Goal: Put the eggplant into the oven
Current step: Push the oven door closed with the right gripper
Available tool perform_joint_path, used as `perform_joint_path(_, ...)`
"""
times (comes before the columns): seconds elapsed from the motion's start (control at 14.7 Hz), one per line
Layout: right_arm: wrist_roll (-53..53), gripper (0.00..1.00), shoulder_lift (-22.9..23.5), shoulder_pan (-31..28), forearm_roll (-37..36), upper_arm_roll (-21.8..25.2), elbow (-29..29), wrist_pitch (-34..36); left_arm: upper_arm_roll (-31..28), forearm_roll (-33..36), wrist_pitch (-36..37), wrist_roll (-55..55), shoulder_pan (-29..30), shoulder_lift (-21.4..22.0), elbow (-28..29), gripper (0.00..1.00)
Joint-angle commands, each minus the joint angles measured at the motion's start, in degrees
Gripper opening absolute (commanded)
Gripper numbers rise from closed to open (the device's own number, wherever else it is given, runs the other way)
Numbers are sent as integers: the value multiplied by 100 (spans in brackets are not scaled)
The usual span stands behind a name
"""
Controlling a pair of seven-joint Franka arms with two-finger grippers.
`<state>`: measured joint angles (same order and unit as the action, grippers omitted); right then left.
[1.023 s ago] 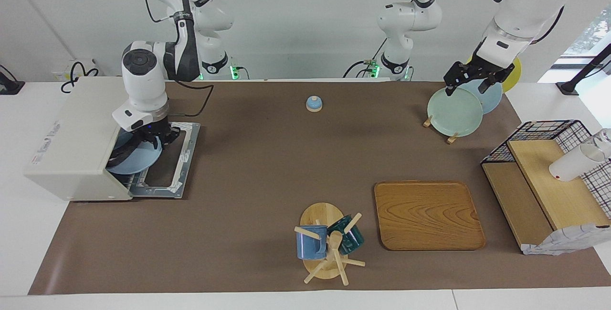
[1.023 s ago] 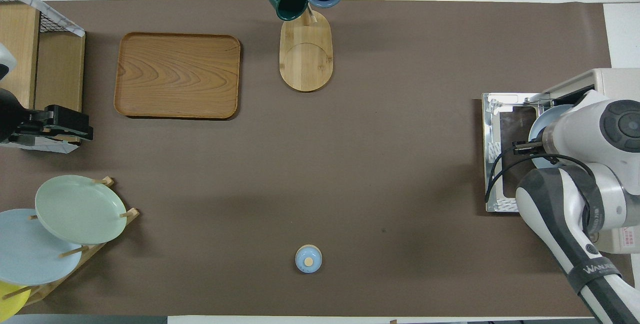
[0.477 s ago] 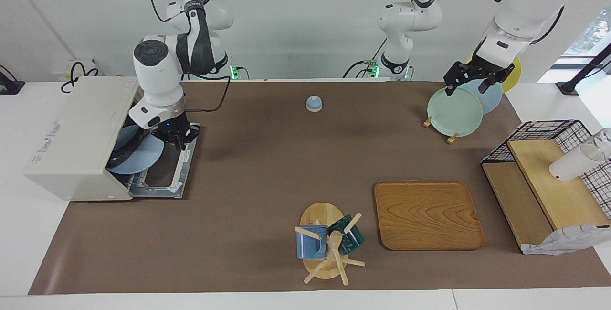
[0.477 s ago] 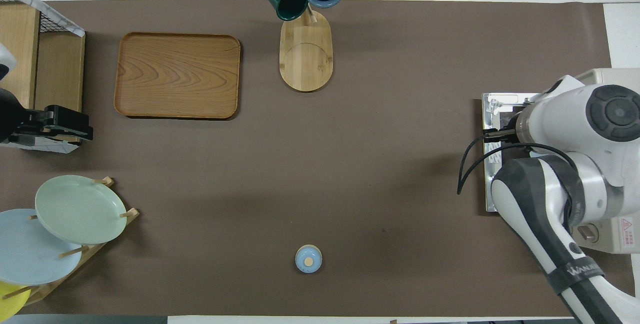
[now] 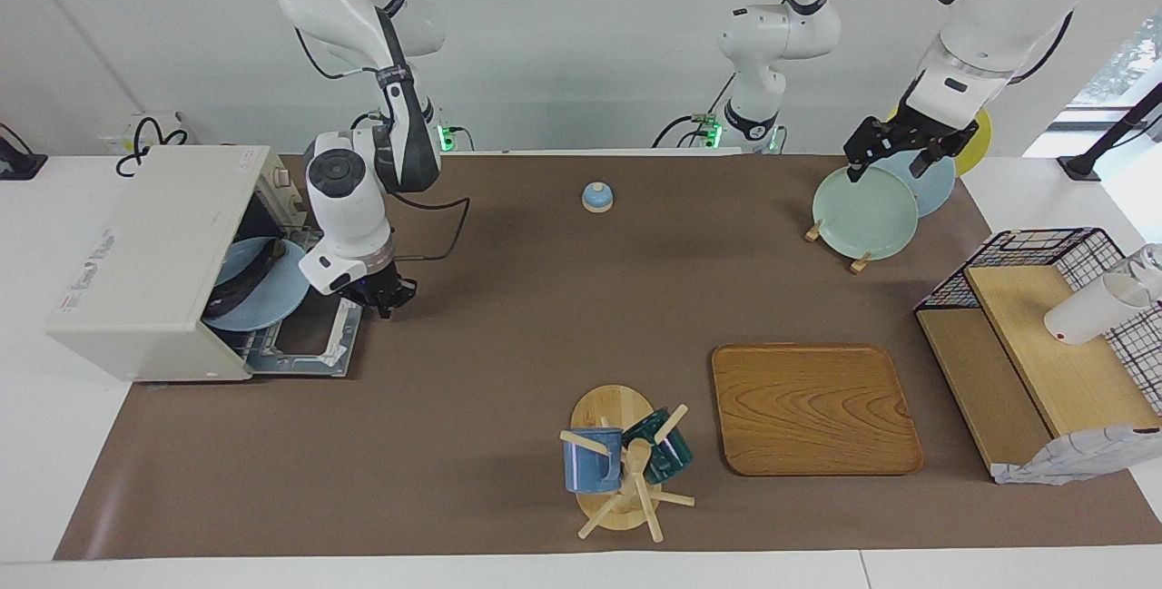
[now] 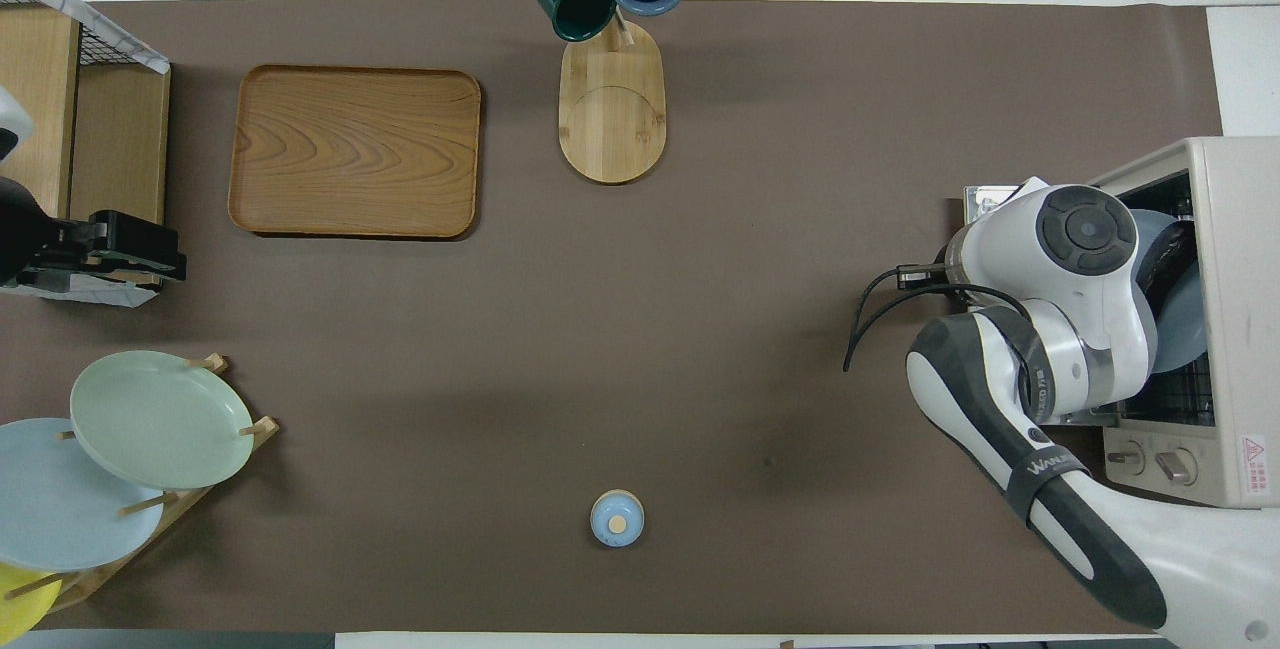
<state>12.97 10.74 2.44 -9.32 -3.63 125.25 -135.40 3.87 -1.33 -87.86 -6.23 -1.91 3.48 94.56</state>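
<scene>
The off-white oven [image 5: 145, 244] stands at the right arm's end of the table with its door [image 5: 309, 344] folded down flat. Inside it a light blue plate [image 5: 272, 294] lies flat, and the dark eggplant [image 5: 238, 285] lies across it. In the overhead view the oven [image 6: 1235, 229], the plate [image 6: 1185, 319] and the eggplant [image 6: 1165, 259] show past the right arm. My right gripper [image 5: 381, 297] hangs empty just off the door's edge, over the brown mat. My left gripper [image 5: 885, 162] is open and waits high between the plate rack and the wire shelf.
A pale green plate [image 5: 862, 212] stands in the rack at the left arm's end, beside a wire shelf [image 5: 1044, 335]. A wooden tray [image 5: 812, 407] and a mug tree [image 5: 626, 462] lie farther from the robots. A small blue bell [image 5: 596, 197] sits near the robots.
My right gripper has drawn back out of the oven and moved toward the table's middle, leaving the plate and eggplant inside. The left arm has not moved.
</scene>
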Motion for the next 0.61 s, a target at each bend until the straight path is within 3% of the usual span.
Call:
perform_joint_path(0.0,22,0,-81,-94,-603,-6,-9,189,43,18,-12,-1,68,83,89,100)
perform_joint_path(0.14,22,0,-99,-173,-1035,11,0,216,43,18,-21,-1,68,83,89,100)
perform_joint_path(0.34,-345,0,-90,-359,-1107,11,-52,312,43,18,-12,-1,68,83,89,100)
perform_joint_path(0.55,-969,0,-64,-394,-1177,2,-876,1337,43,18,-12,-1,68,83,89,100)
